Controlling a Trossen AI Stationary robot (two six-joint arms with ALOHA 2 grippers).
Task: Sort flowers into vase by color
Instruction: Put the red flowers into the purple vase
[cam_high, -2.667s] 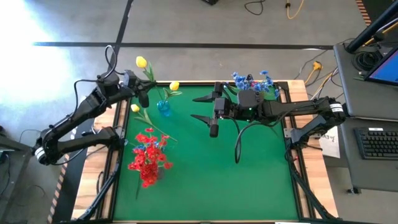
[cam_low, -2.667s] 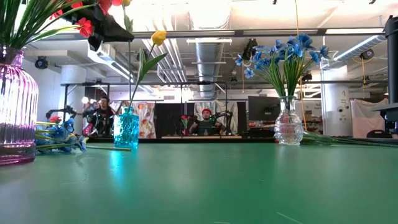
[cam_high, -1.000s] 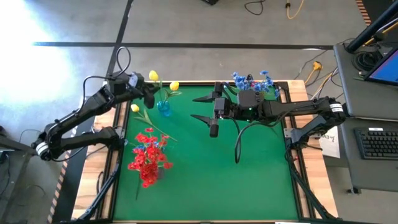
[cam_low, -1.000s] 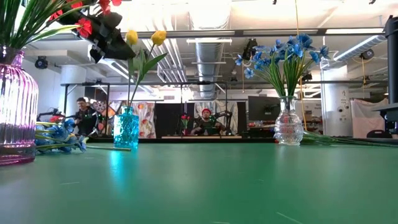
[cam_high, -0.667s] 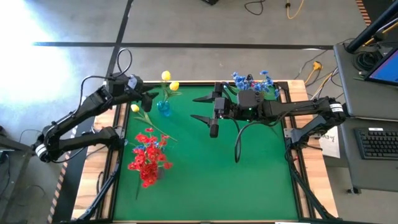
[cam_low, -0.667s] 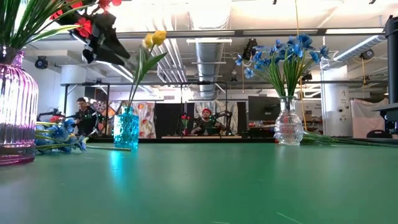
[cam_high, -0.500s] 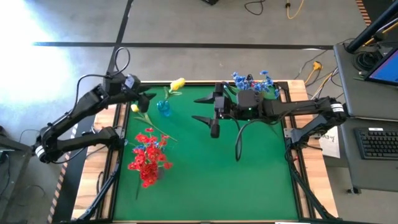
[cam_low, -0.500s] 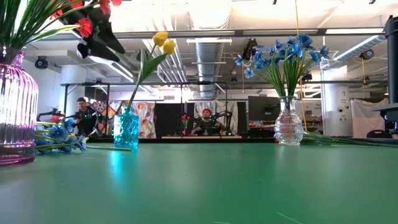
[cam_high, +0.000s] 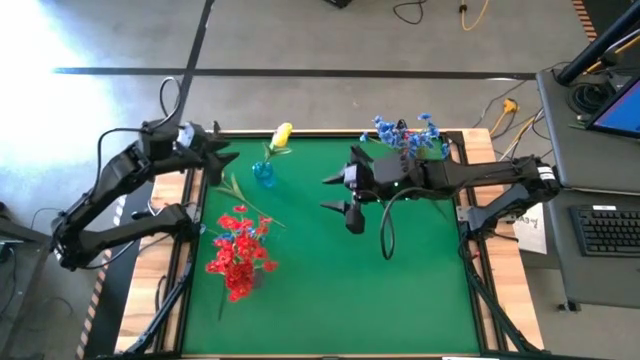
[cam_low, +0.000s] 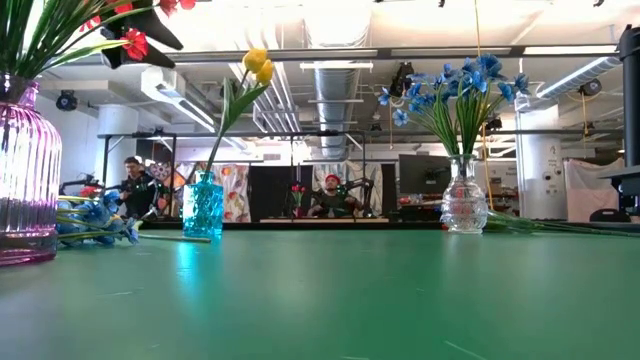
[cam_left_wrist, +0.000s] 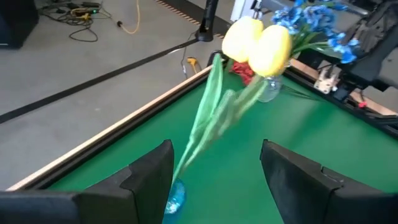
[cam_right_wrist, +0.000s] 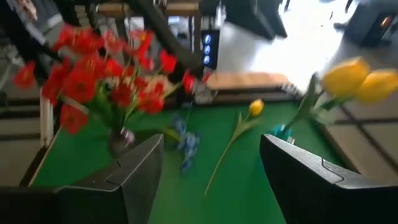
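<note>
A green table (cam_high: 400, 290) seen from above, with two dark robot arms reaching in from opposite sides. The left gripper (cam_high: 222, 160) hovers at the table's far left edge, its arm bent back off the table; its fingers (cam_left_wrist: 149, 180) stand apart and hold nothing. Just beside it, a small blue vase (cam_high: 263, 174) near the far edge holds two yellow flowers (cam_high: 282, 133) leaning on long green stems. One more yellow flower (cam_right_wrist: 254, 108) lies flat on the table between the blue vase and a pink ribbed vase (cam_low: 25, 180) full of red flowers (cam_high: 238, 258) at the left edge. A few blue flowers (cam_low: 95, 220) lie on the table by the pink vase. The right arm stretches level from the right side to the table's middle, its gripper (cam_high: 345, 196) spread apart and empty. A clear glass vase (cam_low: 464, 200) at the far right holds a bunch of blue blossoms (cam_high: 405, 132).
</note>
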